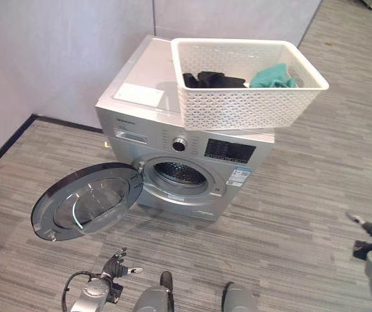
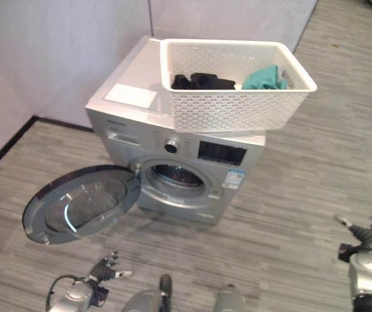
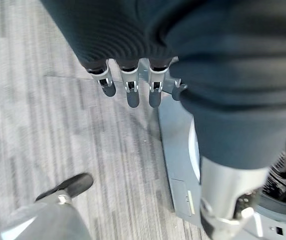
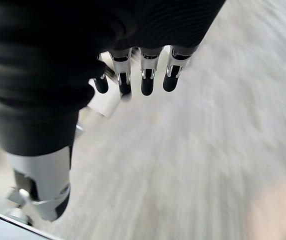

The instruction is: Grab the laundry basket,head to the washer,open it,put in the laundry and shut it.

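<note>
White laundry basket (image 1: 248,84) sits on top of the washer (image 1: 140,97), overhanging the front edge a bit, w/ black clothes (image 1: 213,80) and a teal garment (image 1: 274,77) still inside. Prob parked there to free both hands and keep the load right above the drum (image 1: 181,174). Washer door (image 1: 85,201) is swung wide open to the left, opening clear. Left hand (image 1: 118,265) hangs low in front of the door, fingers relaxed, apart, holding nothing. Right hand (image 2: 361,235) off to the right over the floor (image 1: 303,214), also loose and empty. Next step looks like loading.
</note>
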Controlling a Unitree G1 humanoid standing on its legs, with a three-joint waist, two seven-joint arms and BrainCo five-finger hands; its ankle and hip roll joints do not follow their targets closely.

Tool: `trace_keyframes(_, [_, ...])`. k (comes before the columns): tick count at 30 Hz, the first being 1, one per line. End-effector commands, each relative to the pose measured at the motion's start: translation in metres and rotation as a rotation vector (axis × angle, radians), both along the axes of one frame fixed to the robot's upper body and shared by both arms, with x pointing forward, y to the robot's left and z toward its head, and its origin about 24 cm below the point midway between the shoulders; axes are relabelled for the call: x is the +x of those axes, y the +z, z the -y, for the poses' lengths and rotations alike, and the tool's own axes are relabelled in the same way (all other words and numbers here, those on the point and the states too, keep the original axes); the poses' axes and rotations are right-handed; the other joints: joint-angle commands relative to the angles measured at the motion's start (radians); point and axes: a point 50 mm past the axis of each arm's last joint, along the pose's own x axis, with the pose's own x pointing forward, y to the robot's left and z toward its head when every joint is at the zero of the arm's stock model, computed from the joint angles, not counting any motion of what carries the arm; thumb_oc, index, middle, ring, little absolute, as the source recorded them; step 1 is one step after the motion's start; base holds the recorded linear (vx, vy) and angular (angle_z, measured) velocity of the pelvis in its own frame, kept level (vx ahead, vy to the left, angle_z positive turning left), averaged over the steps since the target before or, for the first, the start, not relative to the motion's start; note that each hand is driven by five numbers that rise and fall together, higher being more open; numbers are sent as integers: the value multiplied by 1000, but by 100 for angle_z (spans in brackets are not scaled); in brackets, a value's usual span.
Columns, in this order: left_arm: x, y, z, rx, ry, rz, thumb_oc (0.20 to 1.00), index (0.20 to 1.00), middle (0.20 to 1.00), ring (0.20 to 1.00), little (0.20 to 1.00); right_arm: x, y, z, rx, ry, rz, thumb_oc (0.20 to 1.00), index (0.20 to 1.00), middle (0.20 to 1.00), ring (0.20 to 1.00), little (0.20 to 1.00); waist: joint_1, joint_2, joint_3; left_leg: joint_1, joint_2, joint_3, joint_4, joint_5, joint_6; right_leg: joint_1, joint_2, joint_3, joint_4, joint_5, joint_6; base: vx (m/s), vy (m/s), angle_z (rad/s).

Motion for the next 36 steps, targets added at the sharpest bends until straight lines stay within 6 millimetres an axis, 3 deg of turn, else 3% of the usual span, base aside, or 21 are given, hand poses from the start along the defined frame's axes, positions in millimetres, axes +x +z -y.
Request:
trace_keyframes(1, [13, 6, 9, -34, -21, 55, 1000, 1000, 1000, 1000, 1000, 19, 80, 11, -170, -22, 261, 1000, 1000, 1000, 1000, 1000, -8, 31, 25, 164, -18, -93, -3, -170, -25, -19, -16, 42, -119, 147, 17, 199, -119, 6])
trace_keyframes(2, [10, 4, 8, -23, -21, 45, 1000, 1000, 1000, 1000, 1000, 25, 113, 6, -265, -1, 340, 1000, 1000, 1000, 1000, 1000, -5, 24, 26, 181, -21, -105, 15, -198, -25, -38, -12, 54, -162, 160, 26, 138, -89, 17])
trace_keyframes(3, [11, 4, 8, -25, -18, 47, 1000, 1000, 1000, 1000, 1000, 27, 114, 6, -267, 0, 342, 1000, 1000, 1000, 1000, 1000, -8, 22, 28, 176, -25, -104, 18, -194, -25, -39, -16, 55, -169, 168, 27, 134, -102, 29])
trace_keyframes(4, [8, 1, 8, -20, -6, 29, 1000, 1000, 1000, 1000, 1000, 31, 134, 2, -309, 17, 389, 1000, 1000, 1000, 1000, 1000, -9, 11, 26, 184, -30, -116, 21, -196, -24, -44, -8, 72, -174, 175, 29, 106, -106, 48])
trace_keyframes(5, [6, -3, 8, -22, 12, 8, 1000, 1000, 1000, 1000, 1000, 32, 165, -7, -405, 62, 456, 1000, 1000, 1000, 1000, 1000, -9, -13, 14, 194, -44, -147, 15, -197, -29, -27, 12, 129, -166, 174, 35, 124, -106, 32])
trace_keyframes(6, [7, -3, 8, -24, 13, 9, 1000, 1000, 1000, 1000, 1000, 32, 165, -8, -407, 62, 456, 1000, 1000, 1000, 1000, 1000, -10, -12, 15, 196, -46, -147, 13, -196, -28, -27, 11, 130, -163, 171, 36, 131, -109, 28])
trace_keyframes(9, [-2, -11, 9, -16, 15, -37, 1000, 1000, 1000, 1000, 1000, 37, 215, -33, -547, 185, 569, 1000, 1000, 1000, 1000, 1000, 2, -38, -21, 222, -38, -182, -3, -194, -38, -5, 35, 161, -138, 171, 39, 179, -169, 33])
trace_keyframes(10, [-9, -15, 8, -10, 13, -69, 1000, 1000, 1000, 1000, 1000, 43, 242, -58, -638, 295, 616, 1000, 1000, 1000, 1000, 1000, 14, -50, -38, 236, -19, -191, -21, -187, -48, 4, 46, 144, -137, 164, 35, 160, -235, 9])
trace_keyframes(17, [-28, -26, 2, 3, 26, -147, 1000, 1000, 1000, 1000, 1000, 78, 294, -134, -784, 598, 653, 1000, 1000, 1000, 1000, 1000, 46, -80, -86, 276, 53, -212, -115, -142, -85, 33, 81, 97, -171, 135, 5, 77, -139, 11])
trace_keyframes(23, [-31, -26, -3, 5, 46, -145, 1000, 1000, 1000, 1000, 1000, 118, 303, -158, -827, 689, 443, 1000, 1000, 1000, 1000, 1000, 66, -99, -84, 280, 90, -211, -147, -116, -108, 42, 97, 69, -187, 120, -17, 27, -98, 4])
trace_keyframes(24, [-29, -25, -5, 3, 61, -142, 1000, 1000, 1000, 1000, 1000, 136, 297, -160, -800, 711, 325, 1000, 1000, 1000, 1000, 1000, 67, -103, -75, 276, 103, -214, -160, -101, -120, 39, 104, 61, -185, 113, -23, -1, -104, 0])
trace_keyframes(27, [-31, -26, -7, -2, 83, -151, 1000, 1000, 1000, 1000, 1000, 150, 289, -156, -752, 729, 194, 1000, 1000, 1000, 1000, 1000, 66, -111, -66, 265, 118, -221, -173, -82, -136, 31, 111, 49, -180, 104, -30, 5, -62, 17])
trace_keyframes(36, [-65, -43, -21, -5, 247, -312, 1000, 1000, 1000, 1000, 1000, 153, 270, -143, -711, 812, -35, 1000, 1000, 1000, 1000, 1000, 56, -138, -48, 245, 141, -224, -194, -52, -163, 19, 128, 28, -173, 78, -40, 13, -45, 11])
